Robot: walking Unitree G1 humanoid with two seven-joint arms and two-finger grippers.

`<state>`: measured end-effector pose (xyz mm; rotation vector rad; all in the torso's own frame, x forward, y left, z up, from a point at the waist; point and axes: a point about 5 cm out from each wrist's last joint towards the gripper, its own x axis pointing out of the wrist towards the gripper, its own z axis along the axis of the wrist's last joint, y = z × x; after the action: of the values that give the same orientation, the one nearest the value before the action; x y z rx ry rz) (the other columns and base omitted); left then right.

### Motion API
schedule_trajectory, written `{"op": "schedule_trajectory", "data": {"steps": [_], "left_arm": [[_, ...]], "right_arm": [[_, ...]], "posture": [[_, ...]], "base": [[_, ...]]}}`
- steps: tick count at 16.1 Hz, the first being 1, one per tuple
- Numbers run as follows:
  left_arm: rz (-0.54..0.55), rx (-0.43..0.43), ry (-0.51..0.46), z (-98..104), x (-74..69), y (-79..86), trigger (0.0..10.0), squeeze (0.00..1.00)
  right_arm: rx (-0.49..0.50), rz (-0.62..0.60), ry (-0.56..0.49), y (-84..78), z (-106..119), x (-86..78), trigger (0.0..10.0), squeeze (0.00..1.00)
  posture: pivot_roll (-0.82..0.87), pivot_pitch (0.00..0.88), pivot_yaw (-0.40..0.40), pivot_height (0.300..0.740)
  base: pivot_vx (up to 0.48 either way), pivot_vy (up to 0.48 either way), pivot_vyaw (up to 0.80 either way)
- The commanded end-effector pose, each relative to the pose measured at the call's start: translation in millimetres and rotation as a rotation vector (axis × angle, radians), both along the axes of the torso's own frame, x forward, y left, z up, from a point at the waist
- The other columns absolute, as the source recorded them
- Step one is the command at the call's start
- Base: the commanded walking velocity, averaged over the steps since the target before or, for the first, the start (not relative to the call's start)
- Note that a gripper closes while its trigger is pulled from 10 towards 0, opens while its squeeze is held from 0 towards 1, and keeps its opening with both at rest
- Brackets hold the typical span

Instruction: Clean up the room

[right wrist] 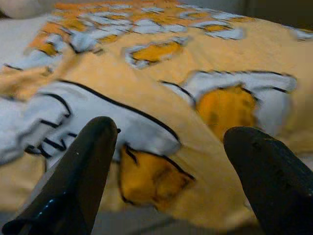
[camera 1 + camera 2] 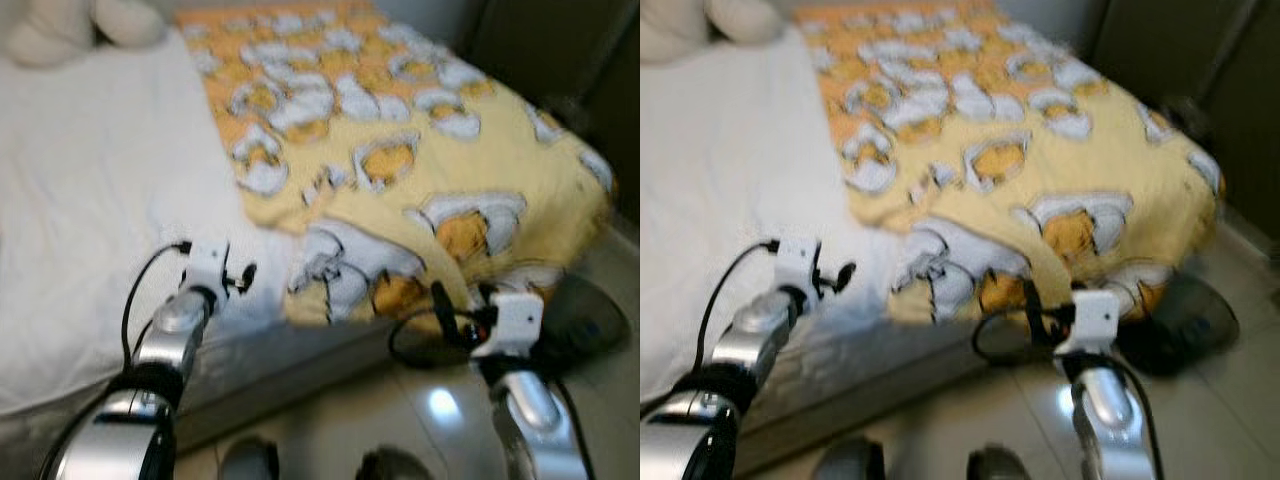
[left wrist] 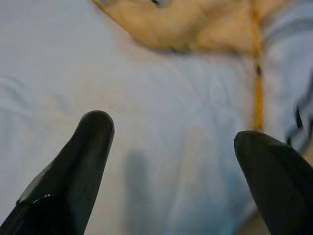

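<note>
Yellow egg-patterned blanket (image 2: 400, 150) covered the bed's right half in the eye views, beside bare white sheet (image 2: 90, 200). Left wrist view: the left gripper (image 3: 171, 147), fingers spread, hovered over the sheet. Right wrist view: the right gripper (image 1: 168, 147), spread too, faced the blanket's hanging edge.

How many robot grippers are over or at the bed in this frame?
2. The left gripper is open above the white sheet; the right gripper is open at the yellow blanket's hanging edge.
</note>
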<state>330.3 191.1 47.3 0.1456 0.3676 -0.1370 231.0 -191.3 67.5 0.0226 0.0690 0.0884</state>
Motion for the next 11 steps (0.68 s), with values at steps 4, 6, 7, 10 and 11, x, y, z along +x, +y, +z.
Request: {"op": "schedule_trajectory", "data": {"steps": [4,6,7,10,11], "left_arm": [[-0.041,-0.082,-0.005,-3.0,1.2,-17.2,10.0,0.00],[-0.055,-0.066,-0.024,-1.5,4.2,-26.0,10.0,0.00],[-0.043,-0.044,-0.035,-0.3,5.8,-27.6,10.0,0.00],[0.104,0.061,-0.089,12.7,16.6,-15.0,10.0,0.00],[0.118,0.053,-0.092,14.0,17.8,-14.3,10.0,0.00]], "right_arm": [[-0.050,-0.020,0.017,-16.6,11.2,-25.7,10.0,0.00],[-0.059,-0.007,0.037,-15.0,12.4,-35.9,10.0,0.00],[-0.061,-0.001,0.046,-13.9,13.5,-39.0,10.0,0.00],[-0.060,0.010,0.076,-11.4,15.9,-49.3,10.0,0.00],[-0.061,0.011,0.084,-11.4,16.2,-52.0,10.0,0.00]], "posture": [[-0.23,0.205,-0.010,0.669],[-0.25,0.219,-0.016,0.669],[-0.25,0.226,-0.017,0.669],[-0.28,0.258,-0.029,0.669],[-0.29,0.264,-0.032,0.669]], "base": [[0.000,0.000,0.00],[0.000,0.000,0.00],[0.000,0.000,0.00],[0.000,0.000,0.00],[0.000,0.000,0.00]]}}
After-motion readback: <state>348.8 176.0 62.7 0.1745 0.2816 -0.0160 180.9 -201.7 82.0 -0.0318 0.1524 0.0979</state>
